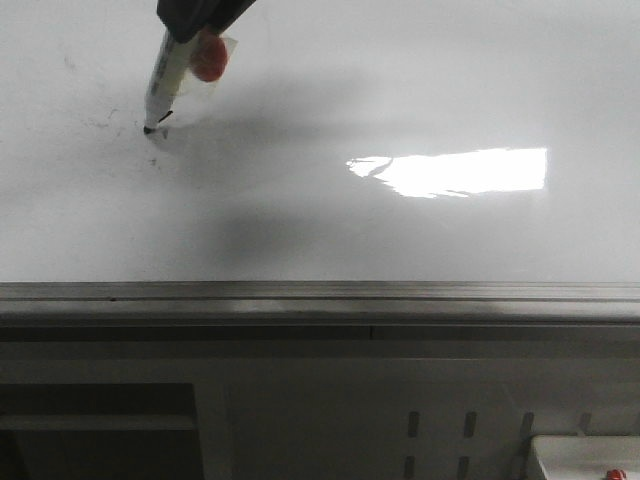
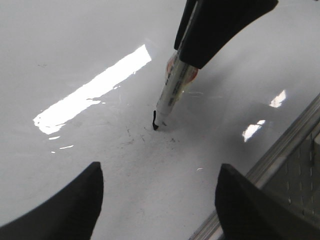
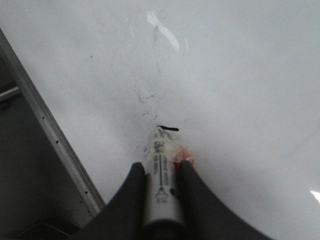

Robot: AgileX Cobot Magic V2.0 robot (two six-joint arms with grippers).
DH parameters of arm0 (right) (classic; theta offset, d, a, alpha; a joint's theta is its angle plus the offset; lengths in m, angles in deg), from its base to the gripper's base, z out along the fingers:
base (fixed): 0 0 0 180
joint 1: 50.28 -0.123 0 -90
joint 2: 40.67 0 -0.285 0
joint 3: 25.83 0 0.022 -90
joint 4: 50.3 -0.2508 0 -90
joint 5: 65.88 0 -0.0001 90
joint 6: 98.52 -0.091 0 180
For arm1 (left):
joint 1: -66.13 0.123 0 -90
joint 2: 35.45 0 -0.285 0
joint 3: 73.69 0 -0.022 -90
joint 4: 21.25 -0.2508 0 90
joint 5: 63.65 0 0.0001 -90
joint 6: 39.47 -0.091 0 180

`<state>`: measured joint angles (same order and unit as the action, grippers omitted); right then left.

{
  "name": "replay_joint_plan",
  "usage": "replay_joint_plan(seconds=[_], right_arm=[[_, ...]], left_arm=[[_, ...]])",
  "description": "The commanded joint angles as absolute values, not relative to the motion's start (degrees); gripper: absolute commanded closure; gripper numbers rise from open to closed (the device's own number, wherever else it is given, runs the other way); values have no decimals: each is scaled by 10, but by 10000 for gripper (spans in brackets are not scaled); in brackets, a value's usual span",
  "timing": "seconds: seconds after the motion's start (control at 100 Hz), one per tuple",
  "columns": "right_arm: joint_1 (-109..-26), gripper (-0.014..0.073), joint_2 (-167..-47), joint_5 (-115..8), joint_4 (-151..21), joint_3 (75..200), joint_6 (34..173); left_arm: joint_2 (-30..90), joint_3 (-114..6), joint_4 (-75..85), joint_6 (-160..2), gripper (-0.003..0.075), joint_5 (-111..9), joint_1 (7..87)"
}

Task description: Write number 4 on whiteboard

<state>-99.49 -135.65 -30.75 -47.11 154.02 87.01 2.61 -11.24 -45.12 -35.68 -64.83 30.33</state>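
Pinching a marker (image 3: pixel 161 185) between its two dark fingers (image 3: pixel 131 200), my right tool (image 3: pixel 159 172) holds the pen tilted with the black tip touching the whiteboard (image 1: pixel 400 90). In the front view the marker (image 1: pixel 165 85) slants down to the far left part of the board, its tip on a short black stroke (image 1: pixel 158 124), the only piece of the number 4 drawn so far. That same stroke (image 3: pixel 167 128) shows just beyond the pen's tip from the right wrist, and as a small dark mark (image 2: pixel 154 122) under the tip from the left wrist. My left tool (image 2: pixel 160 200) hovers apart from the marker with its jaws spread wide, holding nothing. A bright rectangular glare (image 1: pixel 455 172) lies to the right of the stroke, and the grey edge rail (image 1: pixel 320 292) runs along the near side of the surface.
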Motion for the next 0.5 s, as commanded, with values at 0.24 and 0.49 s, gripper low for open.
replay_joint_plan(seconds=[0.24, 0.49], right_arm=[[-1018, 658, -1358, -311, -468, 1551, 871], [-990, 657, -1336, -237, -432, 1549, 839]], left_arm=[[26, -127, -443, -354, 282, -686, 303], [26, -127, -443, -354, 282, -687, 303]])
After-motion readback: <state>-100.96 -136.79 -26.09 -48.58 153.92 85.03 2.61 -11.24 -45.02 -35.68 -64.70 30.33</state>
